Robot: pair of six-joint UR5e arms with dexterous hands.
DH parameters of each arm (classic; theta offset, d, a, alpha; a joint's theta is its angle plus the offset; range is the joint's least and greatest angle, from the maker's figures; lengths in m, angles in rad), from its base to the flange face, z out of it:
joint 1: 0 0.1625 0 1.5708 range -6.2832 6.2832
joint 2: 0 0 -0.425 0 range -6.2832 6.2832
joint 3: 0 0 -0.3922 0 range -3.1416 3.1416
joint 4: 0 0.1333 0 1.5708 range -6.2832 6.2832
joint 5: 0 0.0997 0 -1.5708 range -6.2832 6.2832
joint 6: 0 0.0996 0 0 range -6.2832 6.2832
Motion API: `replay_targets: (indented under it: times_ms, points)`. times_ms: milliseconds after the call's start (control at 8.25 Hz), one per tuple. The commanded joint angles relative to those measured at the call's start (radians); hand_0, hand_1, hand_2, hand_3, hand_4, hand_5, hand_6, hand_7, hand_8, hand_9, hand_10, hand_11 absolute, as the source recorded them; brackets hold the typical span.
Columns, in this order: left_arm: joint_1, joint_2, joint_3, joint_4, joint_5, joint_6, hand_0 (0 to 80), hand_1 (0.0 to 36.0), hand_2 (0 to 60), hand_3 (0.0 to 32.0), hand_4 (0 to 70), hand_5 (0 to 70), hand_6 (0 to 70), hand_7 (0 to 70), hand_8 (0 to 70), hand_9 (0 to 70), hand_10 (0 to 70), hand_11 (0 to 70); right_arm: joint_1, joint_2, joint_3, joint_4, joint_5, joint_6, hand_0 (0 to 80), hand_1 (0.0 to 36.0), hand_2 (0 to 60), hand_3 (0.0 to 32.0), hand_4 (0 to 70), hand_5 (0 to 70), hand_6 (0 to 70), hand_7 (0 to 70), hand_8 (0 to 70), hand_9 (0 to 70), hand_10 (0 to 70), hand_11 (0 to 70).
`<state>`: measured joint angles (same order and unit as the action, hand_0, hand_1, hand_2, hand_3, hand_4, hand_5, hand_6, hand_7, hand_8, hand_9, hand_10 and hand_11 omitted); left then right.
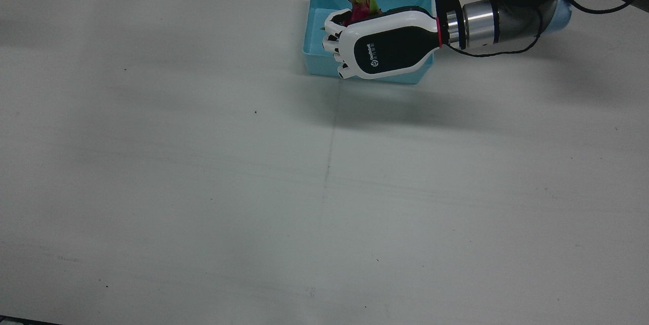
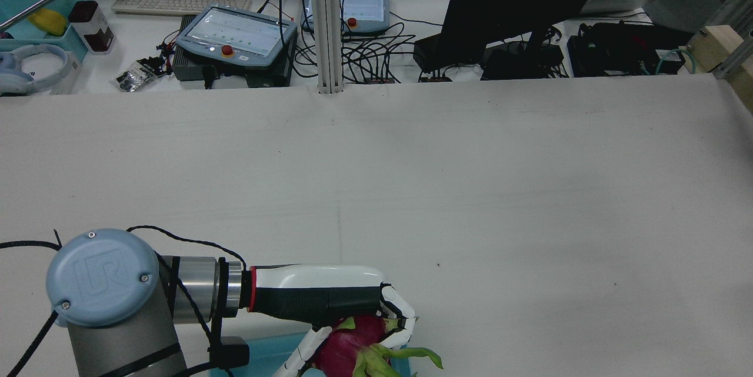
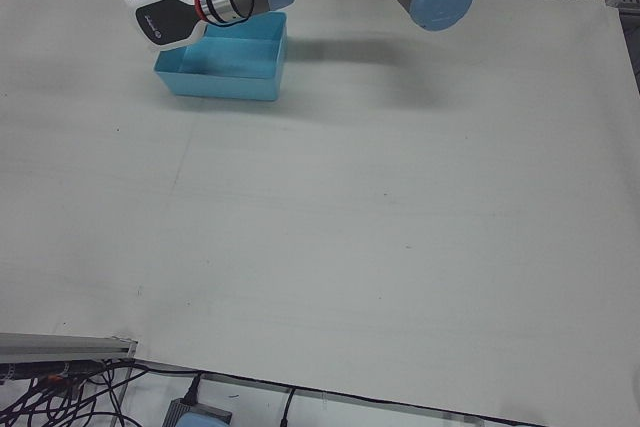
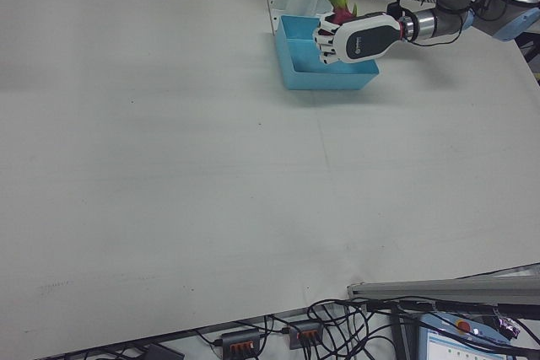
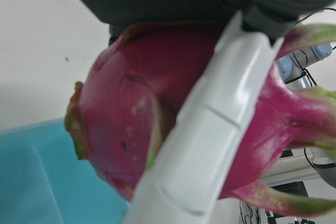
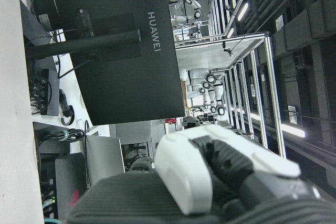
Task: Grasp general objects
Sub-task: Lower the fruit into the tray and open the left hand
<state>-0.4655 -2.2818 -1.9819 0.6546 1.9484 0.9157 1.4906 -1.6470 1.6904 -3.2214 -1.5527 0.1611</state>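
While above the bin (image 1: 317,36), left robot hand (image 1: 377,43) grips dragon fruit (image 2: 347,349).

The left hand (image 1: 385,43) is wearing a white shell with a glossy black panel on its back, and a small white logo is showing on that panel behind the fingers (image 1: 332,36), which are white with dark gaps at the segments. A thin red ring is edging the wrist, followed by a black collar and a polished silver cuff. Black cables are looping around the grey arm, whose joints are carrying pale blue caps stamped UR with small screws.
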Motion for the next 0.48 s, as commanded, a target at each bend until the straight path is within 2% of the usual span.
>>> replay_targets:
  times_ms: [0,121,242,364]
  points:
    - [0.021,0.004,-0.012,0.042,-0.006,0.017,80.0,36.0,60.0,0.0,70.0,70.0,70.0,70.0,70.0,70.0,70.0,70.0,0.0,-0.001,0.0,0.0,0.0,0.0,0.0,0.0,0.0,0.0,0.0,0.0,0.0,0.0,0.0,0.0,0.0,0.0]
    - [0.019,0.005,-0.012,0.059,-0.006,0.022,80.0,36.0,56.2,0.0,70.0,70.0,70.0,70.0,64.6,70.0,65.0,70.0,0.0,-0.001,0.0,0.0,0.0,0.0,0.0,0.0,0.0,0.0,0.0,0.0,0.0,0.0,0.0,0.0,0.0,0.0]
    - [0.018,0.008,-0.014,0.069,-0.006,0.041,80.0,27.7,1.2,5.4,34.4,70.0,24.0,49.5,16.5,27.6,18.2,29.2,0.0,-0.001,-0.002,0.0,0.0,0.0,0.0,0.0,0.0,0.0,0.0,0.0,0.0,0.0,0.0,0.0,0.0,0.0]
    - [0.016,0.008,-0.026,0.076,-0.006,0.045,80.0,26.3,0.0,11.6,12.6,70.0,9.7,17.7,4.5,8.6,8.5,15.5,0.0,0.001,0.0,0.0,0.0,0.0,0.0,0.0,0.0,0.0,0.0,0.0,0.0,0.0,0.0,0.0,0.0,0.0]
